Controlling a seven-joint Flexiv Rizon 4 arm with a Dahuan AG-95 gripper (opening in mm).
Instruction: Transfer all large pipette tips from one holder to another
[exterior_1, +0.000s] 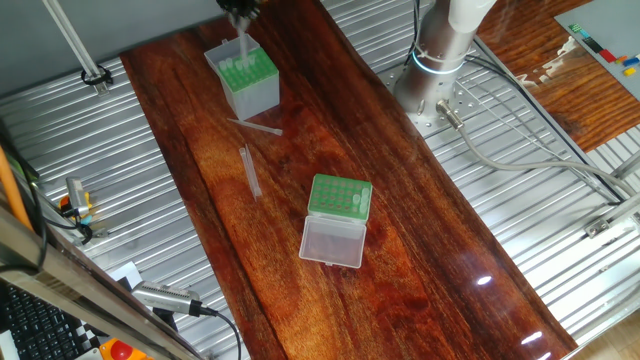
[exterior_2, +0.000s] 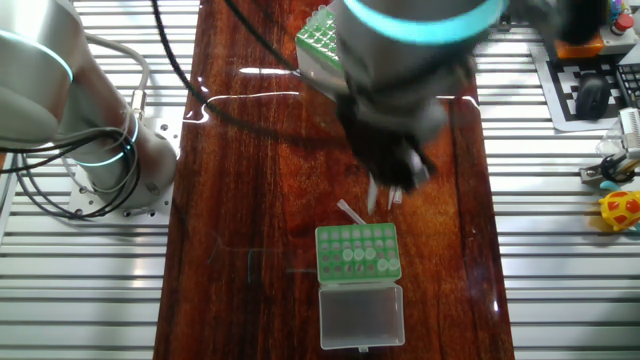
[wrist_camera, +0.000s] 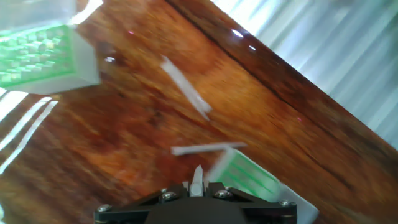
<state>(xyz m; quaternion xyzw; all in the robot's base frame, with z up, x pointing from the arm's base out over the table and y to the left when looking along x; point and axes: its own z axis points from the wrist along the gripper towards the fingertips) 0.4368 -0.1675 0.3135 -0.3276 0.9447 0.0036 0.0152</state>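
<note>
One fixed view showed the gripper above the taller translucent box at the far end of the wooden table, a pipette tip hanging from it. Three loose tips lay between the box and the low green rack, whose clear lid lay open.

Other fixed view: the blurred arm hid the fingers' grip.

Hand view showed the fingers closed narrowly on a pale tip.
</note>
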